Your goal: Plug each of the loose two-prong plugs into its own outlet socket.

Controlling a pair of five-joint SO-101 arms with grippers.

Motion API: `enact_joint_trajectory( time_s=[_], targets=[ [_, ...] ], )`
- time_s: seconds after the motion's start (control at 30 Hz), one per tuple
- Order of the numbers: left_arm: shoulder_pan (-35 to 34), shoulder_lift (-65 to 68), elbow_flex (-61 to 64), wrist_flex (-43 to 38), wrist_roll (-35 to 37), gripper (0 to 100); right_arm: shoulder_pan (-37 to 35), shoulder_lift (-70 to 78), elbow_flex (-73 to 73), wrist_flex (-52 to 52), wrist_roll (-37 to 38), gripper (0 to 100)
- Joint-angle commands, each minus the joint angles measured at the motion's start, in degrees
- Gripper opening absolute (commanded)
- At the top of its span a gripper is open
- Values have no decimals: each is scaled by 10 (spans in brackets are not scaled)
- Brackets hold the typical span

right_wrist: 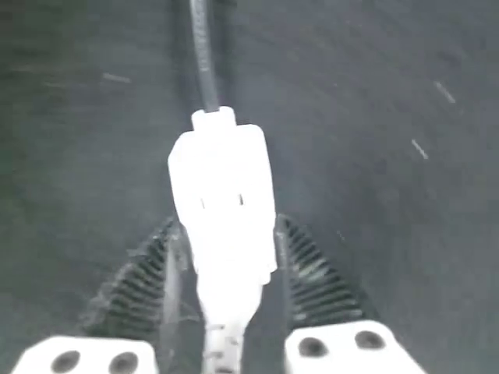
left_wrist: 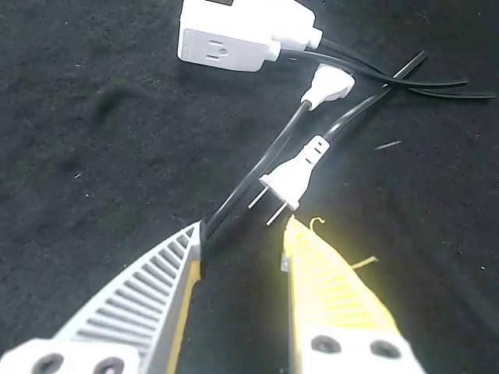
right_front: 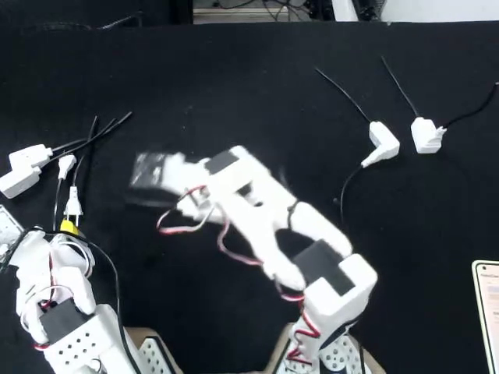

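A black cloth covers the counter point(right_front: 257, 78); past its far edge the room shows a pale strip with cables point(right_front: 273, 9). Near the white outlet block point(left_wrist: 226, 35), a loose two-prong plug point(left_wrist: 287, 178) lies just in front of the left hand point(left_wrist: 242, 227), whose fingers stand apart. Farther from the block, the right hand point(right_wrist: 228, 224) is clamped around a white plug point(right_wrist: 222, 175).

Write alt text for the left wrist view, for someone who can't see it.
An open left gripper, one finger grey, one yellow, hovers over a black table just short of a loose white two-prong plug, prongs pointing back at it. Beyond lie a white outlet block and black cords.
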Motion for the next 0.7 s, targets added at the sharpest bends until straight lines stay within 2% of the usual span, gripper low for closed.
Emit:
enact_joint_trajectory(
  time_s=[0.0,0.17,0.37,0.67],
  targets=[
    [-1,-4,-37,-10,5,177,82,-73,-30,-1,-78,10],
    [-1,-4,-37,-11,5,177,241,-130,-108,80,-215,10],
    [14,-4,-34,-11,4,177,419,-62,-258,185,-248,11],
    [27,-4,-33,-11,4,177,495,130,-416,197,-249,11]
  ],
)
